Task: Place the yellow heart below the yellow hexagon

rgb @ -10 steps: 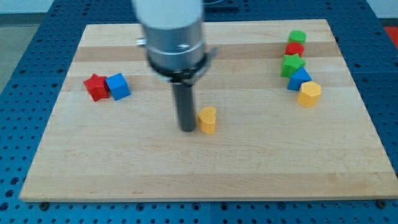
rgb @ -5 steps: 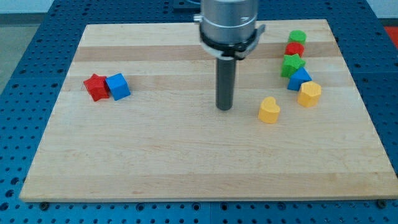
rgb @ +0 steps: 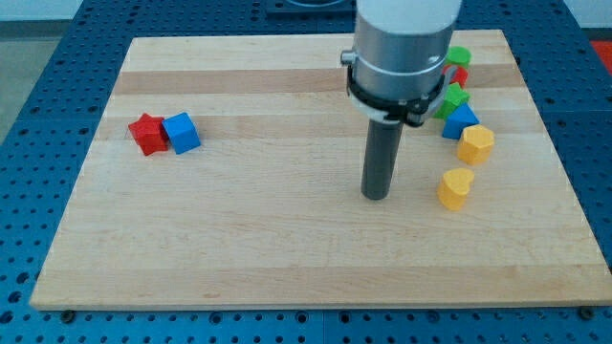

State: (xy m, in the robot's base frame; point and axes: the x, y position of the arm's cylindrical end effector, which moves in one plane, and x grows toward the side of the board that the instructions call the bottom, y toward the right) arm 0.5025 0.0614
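Note:
The yellow heart (rgb: 456, 187) lies on the wooden board at the view's right, just below and a little left of the yellow hexagon (rgb: 475, 143), with a small gap between them. My tip (rgb: 376, 196) rests on the board to the left of the heart, apart from it by roughly a block's width. The rod hangs from a wide grey cylinder that hides part of the blocks at the upper right.
Above the hexagon runs a column of blocks: a blue one (rgb: 459, 121), a green star (rgb: 452, 99), a red one (rgb: 459, 75) and a green one (rgb: 459, 56). A red star (rgb: 147, 133) and a blue cube (rgb: 181, 133) touch at the left. The board (rgb: 239, 248) sits on a blue pegboard.
The yellow heart has slid right from the board's middle to just below the hexagon. My tip has followed it rightward and now stands apart from it.

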